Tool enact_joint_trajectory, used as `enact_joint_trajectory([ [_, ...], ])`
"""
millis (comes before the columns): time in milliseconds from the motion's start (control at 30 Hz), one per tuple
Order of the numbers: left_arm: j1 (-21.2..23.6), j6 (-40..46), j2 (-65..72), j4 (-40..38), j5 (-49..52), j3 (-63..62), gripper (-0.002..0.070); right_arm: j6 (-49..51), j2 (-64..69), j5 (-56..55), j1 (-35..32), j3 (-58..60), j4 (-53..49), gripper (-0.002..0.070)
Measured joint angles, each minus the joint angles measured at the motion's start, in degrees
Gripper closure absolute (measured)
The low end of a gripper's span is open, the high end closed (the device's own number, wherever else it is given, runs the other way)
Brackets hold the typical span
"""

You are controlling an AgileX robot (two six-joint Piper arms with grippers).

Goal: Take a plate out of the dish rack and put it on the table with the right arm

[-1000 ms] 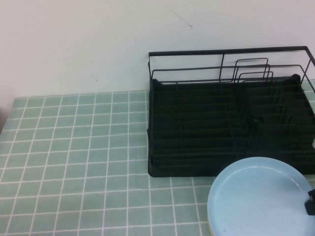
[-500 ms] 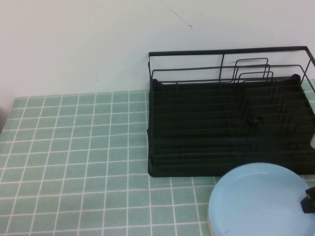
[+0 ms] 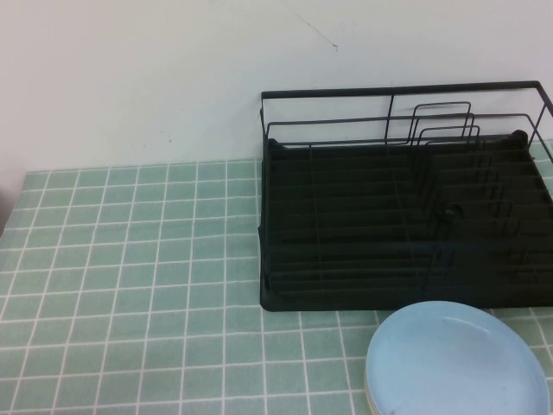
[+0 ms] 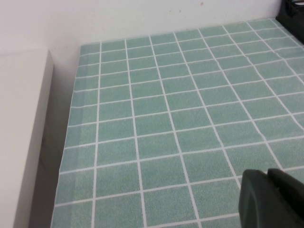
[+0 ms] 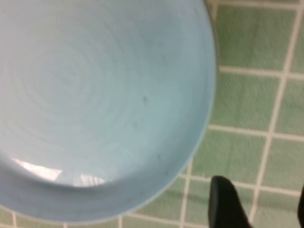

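The light blue plate (image 3: pixel 456 361) lies flat on the green tiled tabletop (image 3: pixel 130 285). It sits just in front of the black dish rack (image 3: pixel 406 199), near the rack's right front corner. No plate stands in the rack's wire slots.

From the right wrist view, the plate (image 5: pixel 99 99) fills most of the picture, with its raised rim curving around. The right hand (image 5: pixel 259 204) is just beside the plate's edge, over the tiles. Its two dark fingers (image 5: pixel 225 202) are spread apart and hold nothing. The plate is not touched by them.

From the left wrist view, the left hand (image 4: pixel 270 199) hangs over bare green tiles, well apart from the rack and the plate. Only a dark bit of it shows, but it is closed.

There are no words or labels to read on the plate, the rack or the tiles.
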Motion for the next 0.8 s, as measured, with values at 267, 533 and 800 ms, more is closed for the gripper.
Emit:
enact_joint_trajectory([
  [267,0.00,0.00,0.00,0.00,0.00,0.00,0.0678,0.82,-11.40,4.83,0.00,-1.24,-1.29,0.0496],
  [533,0.00,0.00,0.00,0.00,0.00,0.00,0.0678,0.82,-27.64,13.11,0.00,-1.24,2.19,0.0671],
  [800,0.00,0.00,0.00,0.00,0.00,0.00,0.0678,0.82,-36.13,14.33,0.00,-1.24,-1.38,0.0678],
])
